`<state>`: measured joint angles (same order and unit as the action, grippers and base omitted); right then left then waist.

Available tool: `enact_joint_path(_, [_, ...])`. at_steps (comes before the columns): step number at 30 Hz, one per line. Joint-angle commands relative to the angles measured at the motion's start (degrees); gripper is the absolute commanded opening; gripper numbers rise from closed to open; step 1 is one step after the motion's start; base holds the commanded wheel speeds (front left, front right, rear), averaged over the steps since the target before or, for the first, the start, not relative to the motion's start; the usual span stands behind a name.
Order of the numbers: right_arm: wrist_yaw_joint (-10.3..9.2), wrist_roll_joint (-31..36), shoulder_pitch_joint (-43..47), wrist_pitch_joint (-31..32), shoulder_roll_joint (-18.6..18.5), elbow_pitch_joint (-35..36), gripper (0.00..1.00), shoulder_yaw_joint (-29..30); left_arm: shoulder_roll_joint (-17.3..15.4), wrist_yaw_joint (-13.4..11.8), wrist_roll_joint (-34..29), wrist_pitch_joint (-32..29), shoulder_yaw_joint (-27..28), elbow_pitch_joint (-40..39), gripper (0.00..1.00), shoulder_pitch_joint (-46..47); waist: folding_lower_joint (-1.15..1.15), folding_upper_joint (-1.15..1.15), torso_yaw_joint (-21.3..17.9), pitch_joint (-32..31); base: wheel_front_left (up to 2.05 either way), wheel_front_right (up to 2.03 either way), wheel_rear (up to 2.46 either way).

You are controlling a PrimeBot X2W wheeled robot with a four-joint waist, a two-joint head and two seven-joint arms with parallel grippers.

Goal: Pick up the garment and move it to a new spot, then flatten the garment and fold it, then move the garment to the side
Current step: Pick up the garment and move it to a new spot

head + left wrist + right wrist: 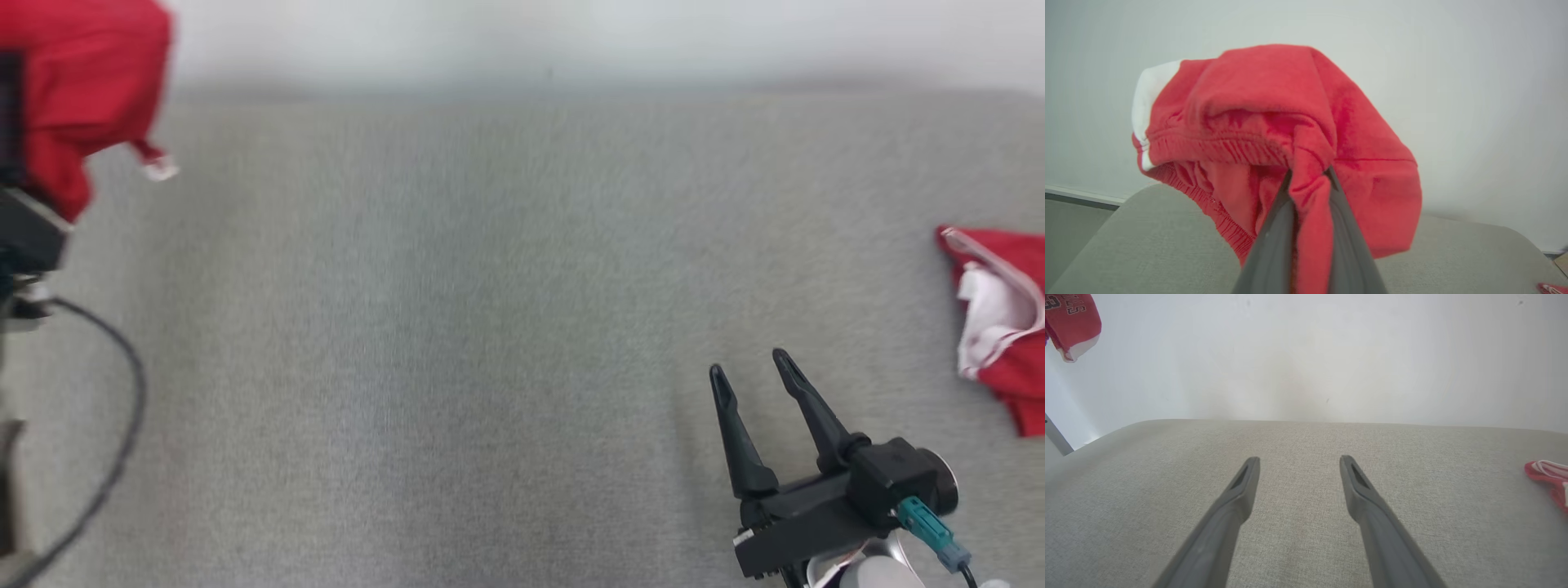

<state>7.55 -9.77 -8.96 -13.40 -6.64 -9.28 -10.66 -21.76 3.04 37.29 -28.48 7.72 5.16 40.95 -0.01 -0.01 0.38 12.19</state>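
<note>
at upper left, blurred red garment (pixel 82 90) cut off, pinched by left gripper (pixel 1309 176), right gripper (pixel 749 365) spread wide

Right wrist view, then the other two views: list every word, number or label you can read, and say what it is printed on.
Red garment, hanging at the right wrist view's top left: dark block letters, cut off by the edge but "LLS" and a "3" can be read.
Same garment pinched in the left gripper, left wrist view: no print seen.
Second red garment, lying on the grey surface: no text, just white trim.
</note>
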Motion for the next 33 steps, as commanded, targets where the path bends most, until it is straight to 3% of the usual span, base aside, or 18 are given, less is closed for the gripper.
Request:
enact_joint_path(1, [-0.16, -0.19, 1.35, -0.27, -0.01, -0.09, 1.00, 0.31, 1.22, 0.39, -0.82, -0.45, -1.57, -2.60, 0.00, 0.12, 0.01, 0.01, -3.29, -7.12, 0.00, 0.00, 0.00])
enact_joint_path(10, [-0.16, -0.59, 3.13, 0.04, 0.70, 0.63, 1.00, 0.47, 10.10, 0.40, -1.47, 1.77, -10.89, -10.02, 0.00, -6.20, 0.01, 0.01, -10.34, -9.96, 0.00, 0.00, 0.00])
enact_joint_path(13, [-0.16, -0.75, 3.30, 0.14, 0.66, 0.73, 1.00, 0.13, 11.60, 0.29, -2.65, 3.36, -12.60, -9.76, 0.00, -8.61, 0.01, 0.01, -12.29, -10.08, 0.00, 0.00, 0.00])
enact_joint_path(16, [-0.16, -0.78, 3.50, 0.46, 0.66, 0.92, 1.00, -0.03, 14.51, 0.22, -2.68, 5.86, -14.73, -7.47, 0.00, -12.56, 0.01, 0.01, -15.09, -10.01, 0.00, 0.00, 0.00])
enact_joint_path(20, [-0.16, -0.96, 4.04, 0.62, 0.73, 1.21, 1.00, 0.20, 15.86, 0.85, -4.52, 8.55, -18.24, -2.09, 0.00, -16.48, 0.01, 0.01, -18.49, -9.50, 0.00, 0.00, 0.00])
enact_joint_path(30, [-0.16, -1.53, 4.26, 0.21, 1.50, 1.03, 1.00, -0.61, 16.09, 0.75, -12.45, 13.47, -26.88, 14.05, 0.00, -20.16, 0.01, 0.01, -22.94, -7.75, 0.00, 0.00, 0.00])
enact_joint_path(31, [-0.16, -1.54, 4.29, 0.15, 1.54, 0.96, 1.00, -0.61, 16.21, 0.56, -12.76, 14.25, -27.22, 15.38, 0.36, -20.21, 0.01, 0.01, -22.97, -7.71, 0.00, 0.00, 0.00])
enact_joint_path(32, [-0.16, -1.52, 4.38, 0.11, 1.59, 0.85, 1.00, -0.44, 16.43, 0.14, -13.15, 14.97, -27.41, 16.55, 0.89, -20.28, 0.01, 0.01, -22.90, -7.74, 0.00, 0.00, 0.00])
enact_joint_path(33, [-0.16, -1.49, 4.53, 0.16, 1.61, 0.78, 1.00, -0.22, 16.65, -0.02, -13.58, 15.85, -27.75, 17.39, 1.00, -20.31, 0.01, 0.01, -22.65, -7.79, 0.00, 0.00, 0.00])
